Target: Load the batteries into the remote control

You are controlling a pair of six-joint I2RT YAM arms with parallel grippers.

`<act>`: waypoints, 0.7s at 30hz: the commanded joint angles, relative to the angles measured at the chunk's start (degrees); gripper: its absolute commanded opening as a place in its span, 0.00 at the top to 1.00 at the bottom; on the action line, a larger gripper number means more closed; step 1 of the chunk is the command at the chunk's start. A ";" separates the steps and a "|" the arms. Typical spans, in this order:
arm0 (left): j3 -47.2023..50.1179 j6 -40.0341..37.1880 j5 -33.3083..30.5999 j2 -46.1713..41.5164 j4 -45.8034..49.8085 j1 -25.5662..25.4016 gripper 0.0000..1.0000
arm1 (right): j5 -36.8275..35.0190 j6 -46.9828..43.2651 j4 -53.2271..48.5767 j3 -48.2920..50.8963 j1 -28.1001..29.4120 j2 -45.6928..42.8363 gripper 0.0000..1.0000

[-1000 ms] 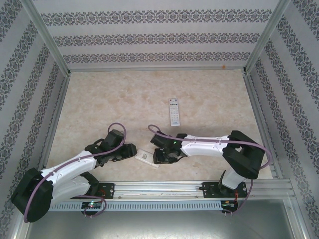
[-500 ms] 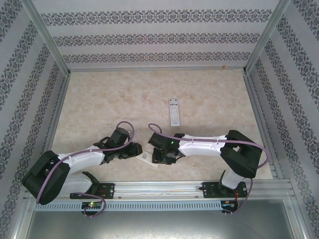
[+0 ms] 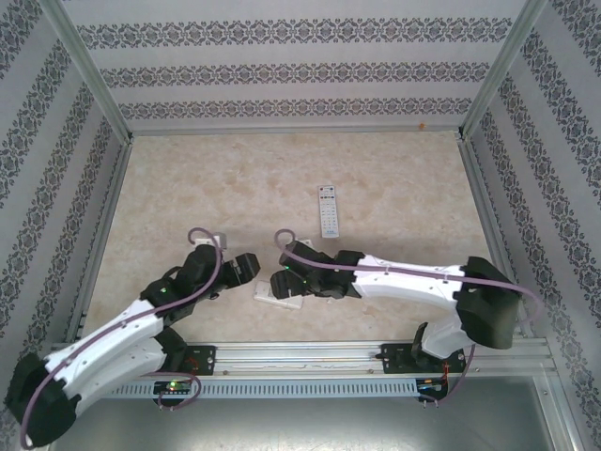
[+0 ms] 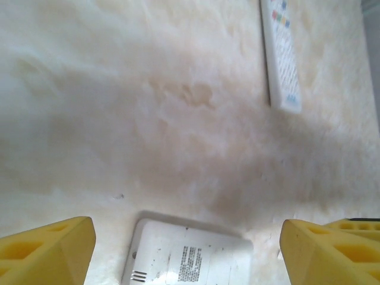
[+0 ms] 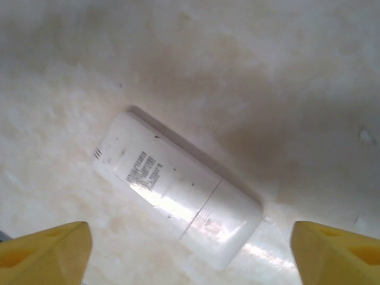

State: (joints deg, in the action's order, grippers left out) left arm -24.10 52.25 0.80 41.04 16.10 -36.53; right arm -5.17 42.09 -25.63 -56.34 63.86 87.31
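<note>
A white remote control (image 5: 178, 190) lies face down on the table, its back cover closed and a printed label showing. In the top view this remote control (image 3: 275, 294) sits between the two arms near the front edge. My left gripper (image 3: 246, 270) hangs open just to its left, and the remote control's end (image 4: 187, 258) shows between the yellow fingertips (image 4: 47, 252). My right gripper (image 3: 286, 282) is open above it, its yellow fingertips (image 5: 335, 252) wide on either side without touching it. The batteries are out of view.
A second white remote (image 3: 328, 209) lies face up, buttons showing, farther back at the table's middle; it also appears as a remote (image 4: 280, 53) at the top right of the left wrist view. Patterned walls and metal rails (image 3: 103, 216) enclose the marble table (image 3: 188, 197).
Both grippers have opened wide. The left arm has swung, its elbow dropping toward the near left corner. The right arm has risen over the face-down remote.
</note>
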 commanded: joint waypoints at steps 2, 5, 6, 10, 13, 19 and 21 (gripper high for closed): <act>-2.18 2.53 -4.59 -5.59 13.34 2.45 0.17 | 0.43 -23.21 -7.17 -6.54 1.43 8.80 0.06; -1.67 4.39 -1.21 -7.47 13.75 3.88 0.17 | 2.42 -31.17 -8.88 -9.99 1.42 14.12 0.04; -1.34 4.92 -0.38 -7.75 13.51 4.20 0.17 | 2.41 -32.66 -9.60 -11.18 1.48 15.63 0.04; 0.28 6.46 1.97 -8.49 12.76 4.63 0.17 | 3.26 -36.12 -11.23 -15.00 1.47 21.42 0.08; 1.11 7.28 3.14 -8.95 12.69 4.67 0.17 | 3.67 -36.72 -11.55 -16.72 1.59 23.83 0.19; 0.05 9.85 4.03 -9.04 17.12 5.46 0.19 | 6.35 -35.62 -10.75 -17.40 0.70 23.47 0.54; -0.15 10.86 5.53 -9.13 16.48 5.92 0.21 | 10.00 -33.31 -8.29 -16.79 -0.61 20.99 0.57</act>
State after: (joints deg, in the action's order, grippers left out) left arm -23.49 60.69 4.01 32.47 30.65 -31.79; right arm 0.08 7.49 -35.68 -72.97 64.47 110.59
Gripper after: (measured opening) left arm 0.797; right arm 0.448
